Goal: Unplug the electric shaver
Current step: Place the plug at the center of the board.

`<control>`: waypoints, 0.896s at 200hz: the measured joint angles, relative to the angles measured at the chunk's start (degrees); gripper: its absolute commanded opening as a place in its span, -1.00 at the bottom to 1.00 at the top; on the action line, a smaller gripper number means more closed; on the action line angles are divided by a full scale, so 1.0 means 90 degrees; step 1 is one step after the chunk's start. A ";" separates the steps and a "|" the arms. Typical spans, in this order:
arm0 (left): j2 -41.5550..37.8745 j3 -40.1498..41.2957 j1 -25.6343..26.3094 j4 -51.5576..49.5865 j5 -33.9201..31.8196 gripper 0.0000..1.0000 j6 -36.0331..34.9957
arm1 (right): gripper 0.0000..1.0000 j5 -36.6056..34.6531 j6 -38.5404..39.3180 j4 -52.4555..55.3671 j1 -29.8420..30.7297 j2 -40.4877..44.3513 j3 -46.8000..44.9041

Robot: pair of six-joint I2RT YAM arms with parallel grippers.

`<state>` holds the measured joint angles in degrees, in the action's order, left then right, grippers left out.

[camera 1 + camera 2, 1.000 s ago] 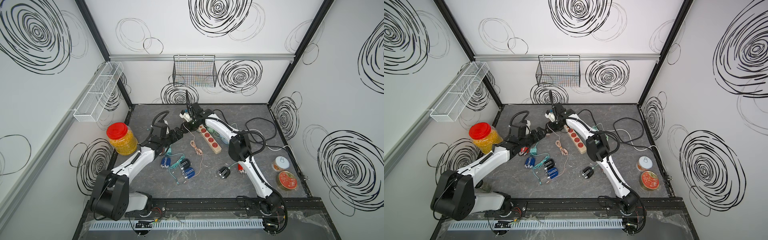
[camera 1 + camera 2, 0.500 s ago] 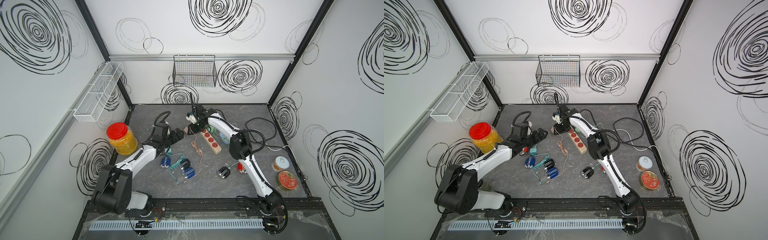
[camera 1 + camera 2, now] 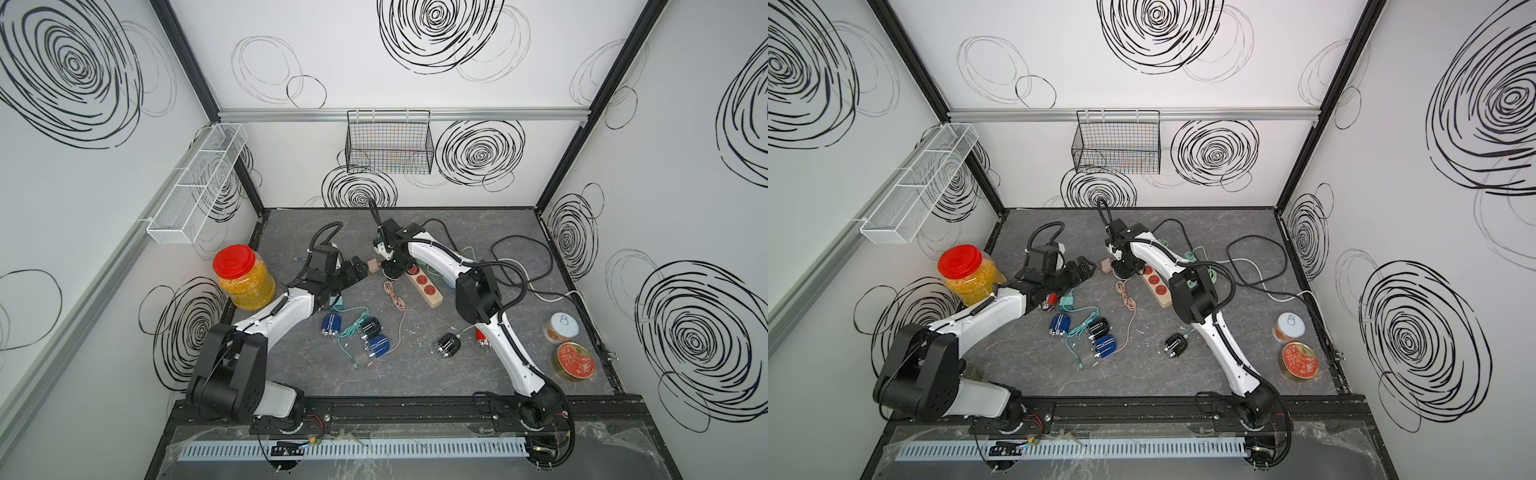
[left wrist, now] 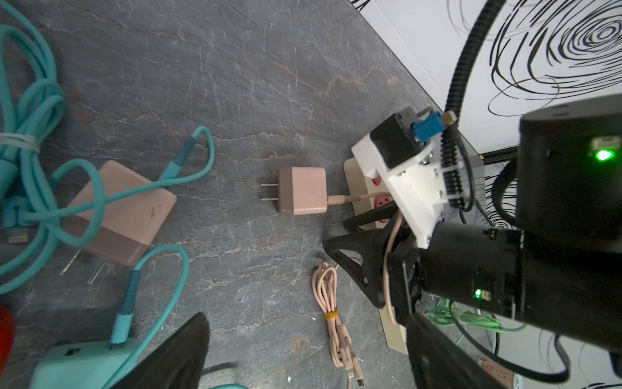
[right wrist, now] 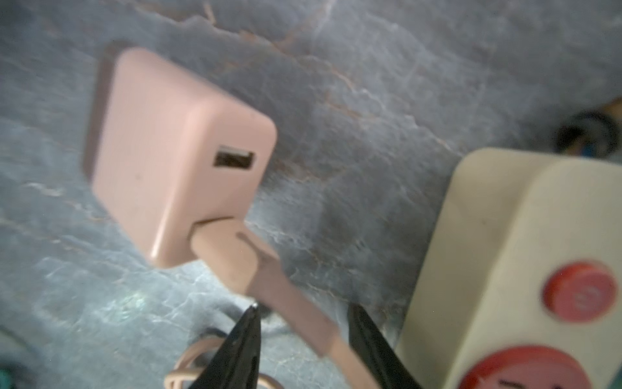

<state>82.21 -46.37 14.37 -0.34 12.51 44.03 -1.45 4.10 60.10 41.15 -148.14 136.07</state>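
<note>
- Two grippers meet just below the middle of both top views, over the grey table (image 3: 291, 374).
- On the left side, the left gripper (image 3: 360, 269) has its jaws wide apart and holds nothing. Its tips point at the small pink adapter (image 3: 372, 264) and stop just short of it.
- Just right of that adapter, the right gripper (image 5: 303, 311) points down at the upper-left end of the beige power strip (image 3: 426, 287). Its jaws stand apart with the pink cable (image 5: 269, 279) running between the tips, and a gap shows beside the cable.
- Between the two grippers, the pink adapter lies flat on the table, out of the strip. In the left wrist view its two prongs are bare and point away from the strip.
- From the adapter the pink cable passes the right gripper, forms a tied coil just below the strip's left end, then trails down toward the lower centre.
- Its far end lies just below the lower blue shaver (image 3: 378, 345); whether the two are joined I cannot tell.
- Near that one, at lower centre, lie the upper blue shaver (image 3: 331, 324) and a black shaver (image 3: 371, 327), with a teal cable (image 3: 353, 316) looping among them.
- Further right, beside the right arm, lies a second black shaver (image 3: 446, 345).
- At the table's left edge stands a red-lidded jar (image 3: 243, 278), and two tins (image 3: 561, 328) sit at its right edge.
</note>
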 measured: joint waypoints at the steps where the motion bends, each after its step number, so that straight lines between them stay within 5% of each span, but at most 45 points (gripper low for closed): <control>1: 0.0000 -0.0005 0.0000 0.0000 0.0000 0.88 0.0000 | -0.13 -0.0066 0.0000 0.0007 0.0019 0.0002 -0.0005; 23: 0.0039 -0.0114 0.0007 0.0000 -0.0024 0.88 -0.0017 | -0.03 -0.1168 -0.0066 0.0080 0.0279 0.0068 -0.0039; 39: 0.0044 -0.0163 0.0019 0.0002 -0.0024 0.88 -0.0019 | 0.47 -0.1399 -0.0136 0.0114 0.0386 0.0124 -0.0044; 53: 0.0046 -0.0192 0.0024 0.0000 -0.0024 0.88 -0.0022 | 0.66 -0.1294 -0.0219 0.0097 0.0459 0.0243 -0.0114; 86: 0.0049 -0.0204 0.0029 -0.0005 -0.0051 0.88 -0.0075 | 0.67 -0.1367 -0.0457 0.0070 0.0435 0.0542 -0.0168; 134: 0.0056 -0.0204 0.0029 -0.0005 -0.0131 0.86 -0.0158 | 0.71 -0.3410 -0.0362 0.0056 0.0636 0.0726 -0.0187; 179: 0.0107 -0.0189 0.0012 -0.0107 -0.0165 0.86 -0.0182 | 0.93 -0.4260 -0.0185 0.0124 0.0942 0.0670 -0.1044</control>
<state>83.18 -48.07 14.48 -1.30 11.03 42.39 -39.79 2.44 61.21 49.63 -142.10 126.67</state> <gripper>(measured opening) 0.928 0.945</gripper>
